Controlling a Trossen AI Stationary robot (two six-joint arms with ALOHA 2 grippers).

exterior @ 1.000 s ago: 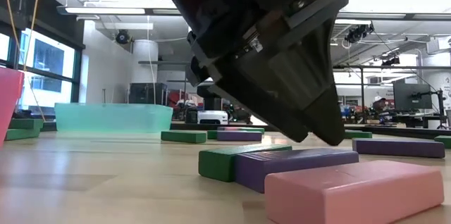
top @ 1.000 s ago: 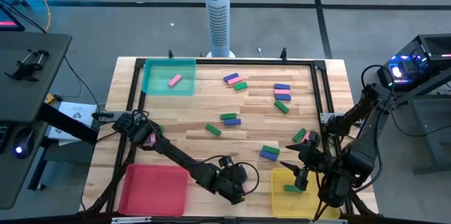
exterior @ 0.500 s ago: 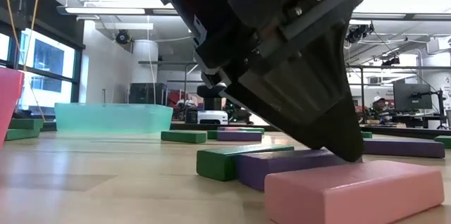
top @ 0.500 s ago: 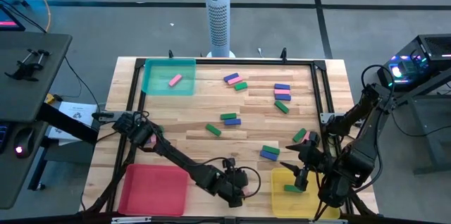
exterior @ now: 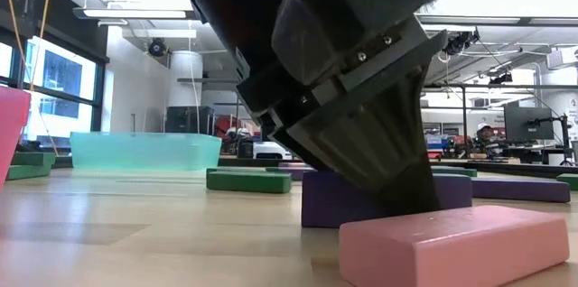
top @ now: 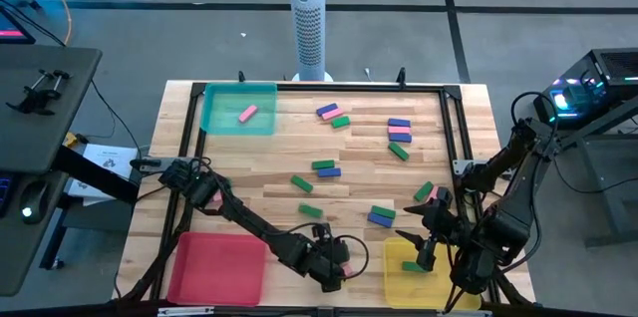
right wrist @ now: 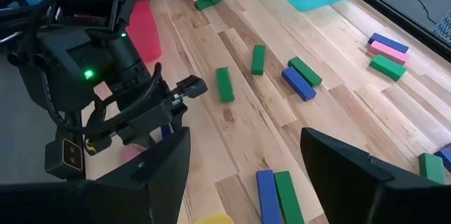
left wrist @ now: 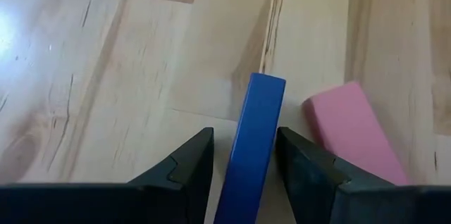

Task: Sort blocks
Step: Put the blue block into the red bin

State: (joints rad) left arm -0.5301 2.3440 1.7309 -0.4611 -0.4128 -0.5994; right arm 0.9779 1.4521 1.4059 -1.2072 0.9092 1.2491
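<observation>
In the low view the left hand [exterior: 397, 188] fills the middle of the frame and runs off the top edge, hiding most of the blue block [exterior: 339, 201] behind it. The pink block [exterior: 465, 242] at lower right is cut off by the bottom edge. In the left wrist view the blue block [left wrist: 250, 146] runs off the bottom edge, so its near end cannot be seen. From above, the left hand [top: 334, 262] covers that block.
</observation>
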